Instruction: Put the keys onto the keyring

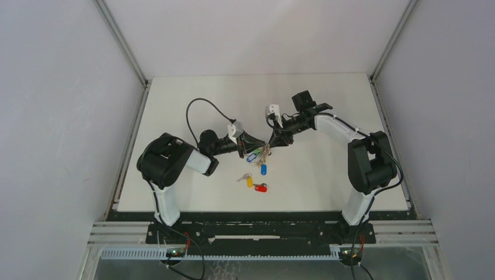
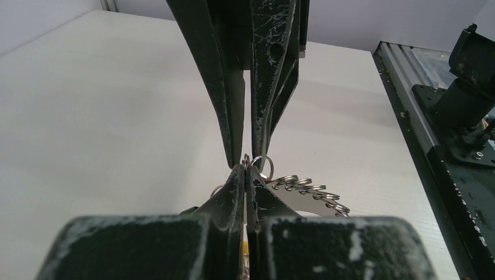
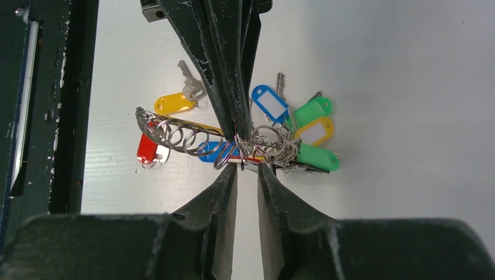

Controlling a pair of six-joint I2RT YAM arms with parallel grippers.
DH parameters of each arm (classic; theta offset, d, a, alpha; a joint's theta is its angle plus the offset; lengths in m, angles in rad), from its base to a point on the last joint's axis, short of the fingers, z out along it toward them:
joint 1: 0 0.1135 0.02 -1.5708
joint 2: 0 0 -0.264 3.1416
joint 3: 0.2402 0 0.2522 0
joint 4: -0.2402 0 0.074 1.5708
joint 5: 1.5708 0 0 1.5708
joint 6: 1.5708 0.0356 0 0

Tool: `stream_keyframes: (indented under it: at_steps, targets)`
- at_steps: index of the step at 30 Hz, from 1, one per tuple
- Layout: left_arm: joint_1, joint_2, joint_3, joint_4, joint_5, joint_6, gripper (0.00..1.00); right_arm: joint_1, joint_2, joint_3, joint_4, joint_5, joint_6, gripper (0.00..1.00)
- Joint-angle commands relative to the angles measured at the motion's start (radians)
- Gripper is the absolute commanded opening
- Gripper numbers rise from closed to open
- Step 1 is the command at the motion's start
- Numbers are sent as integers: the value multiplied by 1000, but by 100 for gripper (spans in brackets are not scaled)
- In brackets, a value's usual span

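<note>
Keyring (image 3: 265, 146), bunched with green and blue tags, is held up between my two claws, probably to steady its coil for threading. My left claw (image 2: 245, 170) is pressed together, pinching the ring's wire. My right claw (image 3: 248, 170) stands narrowly parted at the same coil; whether it grips, I cannot tell. Below, the yellow-tagged key (image 3: 175, 103) and red-tagged key (image 3: 147, 149) lie loose on the table (image 3: 379, 70). The ring's split is hidden.

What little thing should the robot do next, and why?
Probably the right gripper should pinch shut on the keyring. Its fingers stand slightly apart, holding nothing, with the ring's wire right at their tips, while the left gripper is clamped on it. The yellow key and red key lie loose on the table; two grips might help open the ring.
</note>
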Motion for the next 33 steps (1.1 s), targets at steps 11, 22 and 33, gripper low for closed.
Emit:
stream_keyframes:
  at_steps: [11, 22, 33]
  targets:
    - [4, -30, 17, 55, 14, -10, 0, 7, -25, 58, -4, -53, 2, 19]
    - [4, -36, 13, 55, 11, -8, 0, 8, -18, 61, -1, -57, 10, 11]
    - [14, -65, -15, 56, -98, -8, 0, 7, -6, 32, -24, 26, 48, 0]
